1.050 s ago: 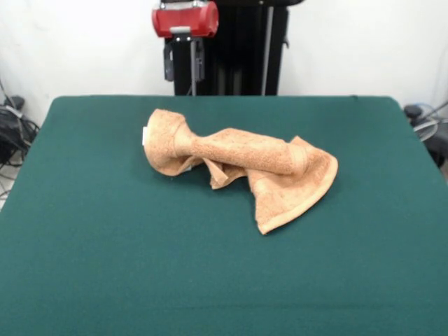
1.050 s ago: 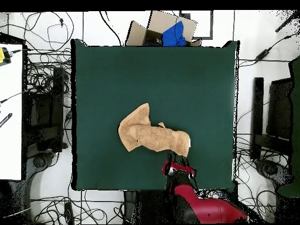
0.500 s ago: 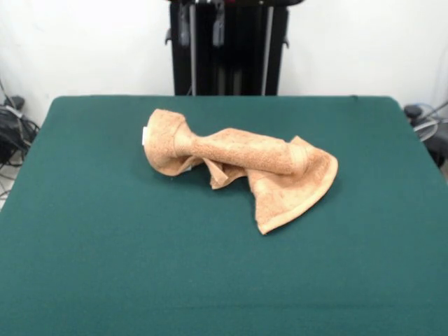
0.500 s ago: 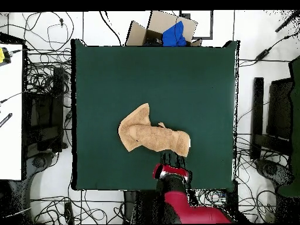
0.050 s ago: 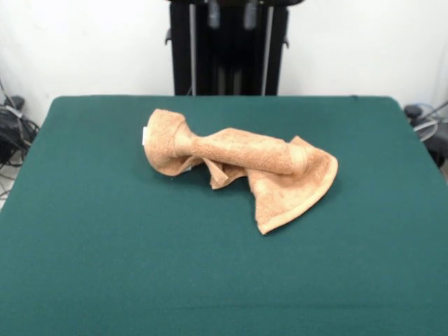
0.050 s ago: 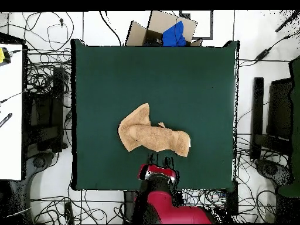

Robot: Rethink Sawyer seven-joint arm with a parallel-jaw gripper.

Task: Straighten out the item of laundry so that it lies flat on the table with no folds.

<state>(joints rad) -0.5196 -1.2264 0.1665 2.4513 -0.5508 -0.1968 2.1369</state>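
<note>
Lying twisted mid-table [image 5: 84, 245], towel [image 5: 241, 164]; gripper [image 6: 159, 160] well above the table, toward the robot's side.

The hand [image 6: 159, 160] has risen and shifted sideways near the table's [image 6: 105, 88] robot-side edge.

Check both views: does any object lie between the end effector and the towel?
Nothing visible does. Overhead, the end effector hovers high beyond the towel edge nearest the robot, with only bare table between them.
</note>
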